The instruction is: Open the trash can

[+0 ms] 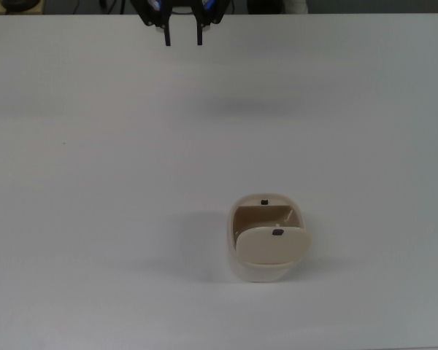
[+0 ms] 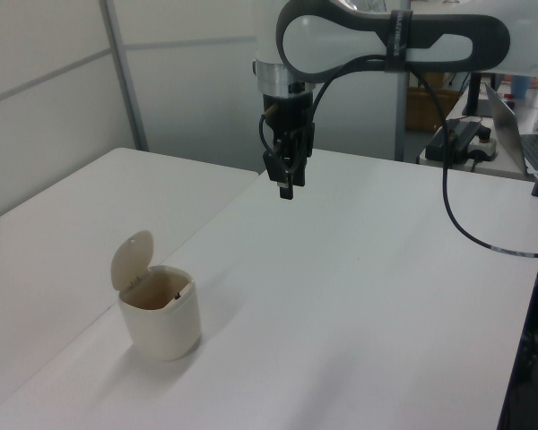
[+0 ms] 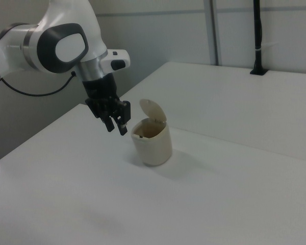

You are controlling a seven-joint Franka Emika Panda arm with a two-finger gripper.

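Note:
The cream-beige trash can (image 1: 250, 271) stands on the white table (image 1: 87, 182) with its hinged lid (image 1: 271, 245) tipped up and the inside showing. A tiny black button (image 1: 263, 202) sits on the rim at the end towards the top view's top. The left view shows the trash can (image 2: 166, 321) with its lid (image 2: 131, 259) upright; so does the right view, for the trash can (image 3: 153, 143). My gripper (image 1: 182, 38) hangs high above the table at the top view's top edge, far from the can, open and holding nothing. It also shows as the gripper (image 2: 287, 188) and the gripper (image 3: 117, 127).
A black cable (image 2: 448, 206) loops from the arm down past the table's edge at the left view's right. A power strip (image 2: 462, 139) and a laptop (image 2: 520, 134) lie on another desk behind. A black post (image 3: 257, 35) stands at the right view's far table edge.

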